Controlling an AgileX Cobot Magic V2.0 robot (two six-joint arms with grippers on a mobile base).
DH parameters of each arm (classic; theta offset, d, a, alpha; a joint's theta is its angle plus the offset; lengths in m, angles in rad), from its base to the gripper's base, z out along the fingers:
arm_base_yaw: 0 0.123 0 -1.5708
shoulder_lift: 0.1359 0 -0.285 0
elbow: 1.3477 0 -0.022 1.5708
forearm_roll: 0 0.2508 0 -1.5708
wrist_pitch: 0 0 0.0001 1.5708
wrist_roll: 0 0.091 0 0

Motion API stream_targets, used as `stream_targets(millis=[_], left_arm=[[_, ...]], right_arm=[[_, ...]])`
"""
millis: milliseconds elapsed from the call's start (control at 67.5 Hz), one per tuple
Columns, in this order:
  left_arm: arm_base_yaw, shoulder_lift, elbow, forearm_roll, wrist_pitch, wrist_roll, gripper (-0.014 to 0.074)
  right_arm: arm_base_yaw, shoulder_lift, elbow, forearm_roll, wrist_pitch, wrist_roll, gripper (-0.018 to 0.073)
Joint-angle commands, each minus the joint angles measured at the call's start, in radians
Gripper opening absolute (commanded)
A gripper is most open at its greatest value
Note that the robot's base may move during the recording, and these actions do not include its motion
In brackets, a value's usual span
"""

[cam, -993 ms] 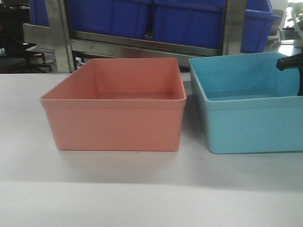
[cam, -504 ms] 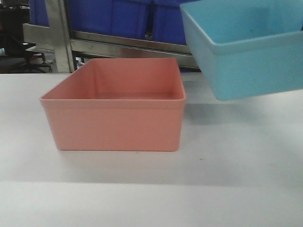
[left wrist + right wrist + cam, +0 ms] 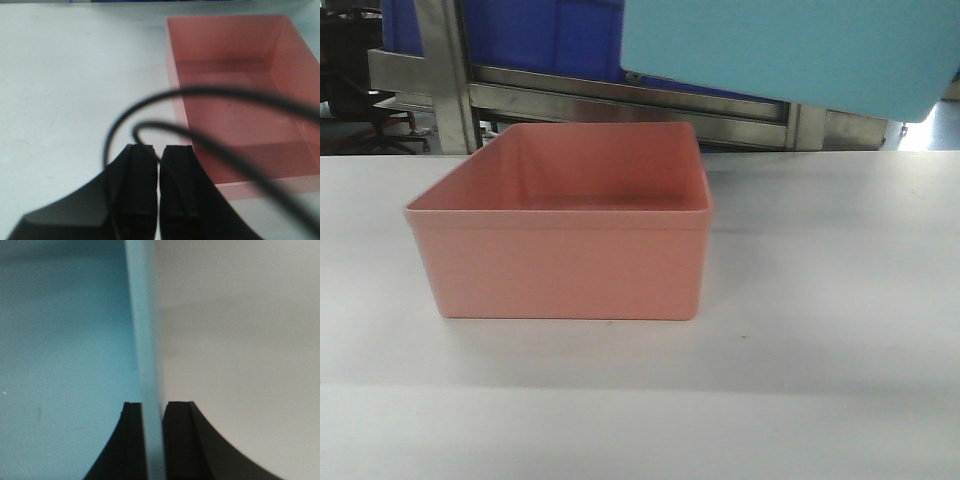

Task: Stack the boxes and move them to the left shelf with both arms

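Light blue bin (image 3: pixel 790 50): aloft, wall pinched by R gripper (image 3: pixel 151 407); prob. stacking step, next needs centring over pink bin (image 3: pixel 560 260) & lowering in; L gripper (image 3: pixel 159 150) fingers together, empty.

Our left gripper (image 3: pixel 159 150) has two matte black, blocky fingers (image 3: pixel 141 172) that flare into curved shoulders; a thin black cable (image 3: pixel 225 92) loops before them. Our right gripper (image 3: pixel 152 405) shows the same black, square-tipped fingers.
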Motion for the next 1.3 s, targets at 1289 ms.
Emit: stream_targets(millis=[1289], left_arm=[[-0.005, -0.021, -0.028, -0.03, -0.081, -0.001, -0.0006]], right_arm=[[0.326, 0.078, -0.04, 0.06, -0.286, 0.196, 0.0057]])
